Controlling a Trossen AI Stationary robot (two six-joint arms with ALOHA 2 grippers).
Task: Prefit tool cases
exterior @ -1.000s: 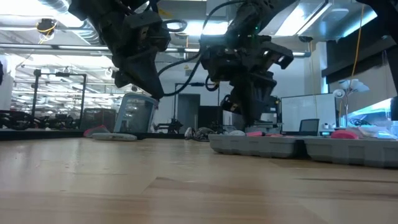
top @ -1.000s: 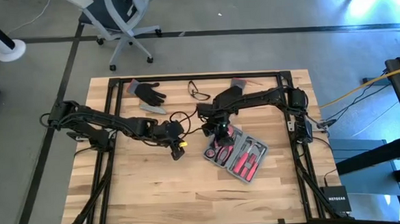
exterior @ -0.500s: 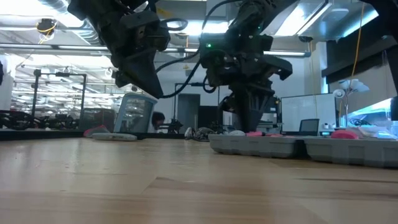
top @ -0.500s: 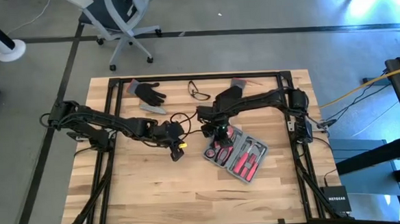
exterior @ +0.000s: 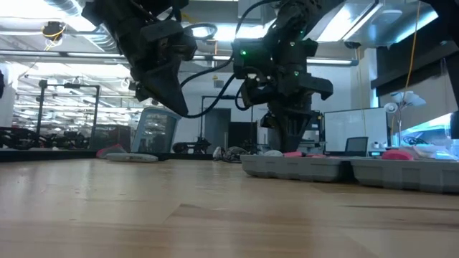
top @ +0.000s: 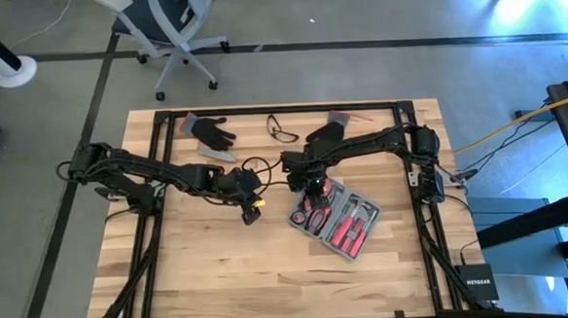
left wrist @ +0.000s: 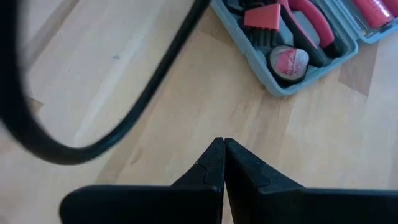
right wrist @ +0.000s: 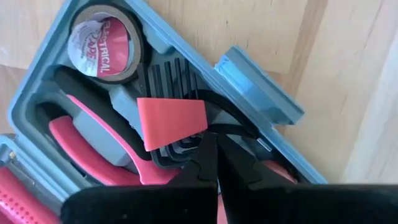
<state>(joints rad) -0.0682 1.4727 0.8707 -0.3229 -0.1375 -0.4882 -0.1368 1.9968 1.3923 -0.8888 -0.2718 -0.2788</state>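
High view: right tool (top: 314, 191) closed directly over tool case (top: 351, 224).

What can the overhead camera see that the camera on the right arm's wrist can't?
Only the overhead view shows the whole table, both arms, a glove, glasses and the left fingers, shut, apart from the case. Only the wrist view shows a tape roll and a set of hex keys up close. Both show the open tool case with the right fingers shut over it.
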